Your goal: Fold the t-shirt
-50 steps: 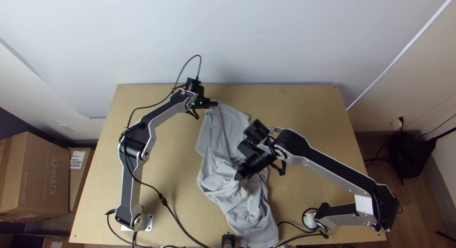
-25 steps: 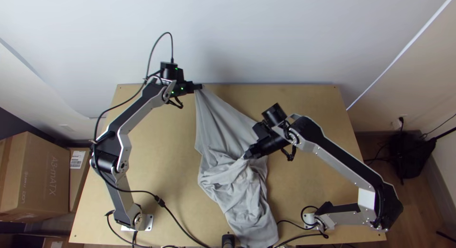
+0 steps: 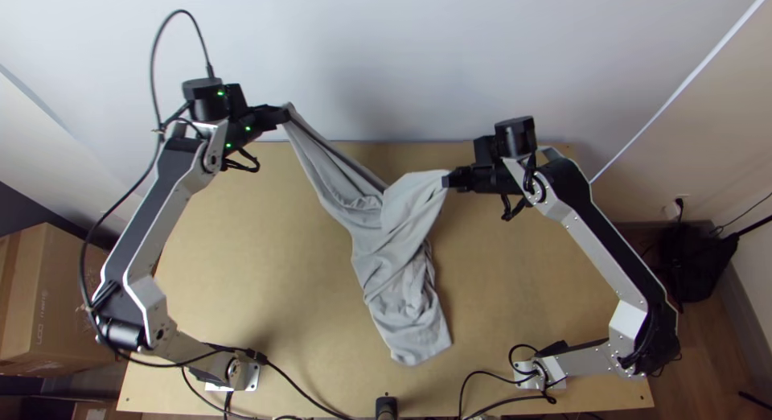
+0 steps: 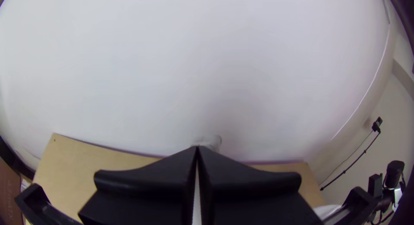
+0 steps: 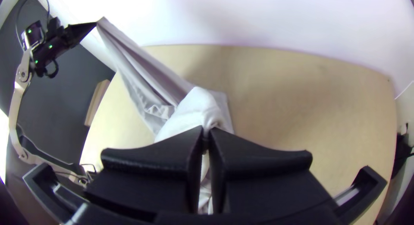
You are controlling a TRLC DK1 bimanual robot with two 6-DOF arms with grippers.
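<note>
The grey t-shirt point(image 3: 394, 251) is stretched between both grippers, its lower part bunched in a narrow strip on the table's middle. At the upper left, my left gripper point(image 3: 281, 115) is shut on one corner, lifted near the table's far edge. My right gripper point(image 3: 449, 179) is shut on another part, right of the middle. In the left wrist view, my left gripper point(image 4: 197, 149) has a bit of the t-shirt point(image 4: 211, 142) at its tips. From the right wrist view, cloth point(image 5: 194, 108) rises into my right gripper point(image 5: 205, 132), with folds running up to the other gripper.
The wooden table point(image 3: 241, 267) lies bare on both sides of the cloth. Cardboard boxes point(image 3: 48, 299) stand beyond its left edge. A black object point(image 3: 386, 407) sits at the near edge, with cables around both arm bases. A white wall rises behind the table.
My left gripper has moved up and left with its corner, and my right gripper up and right, pulling cloth along. The t-shirt's near end has slid away from the table's near edge.
</note>
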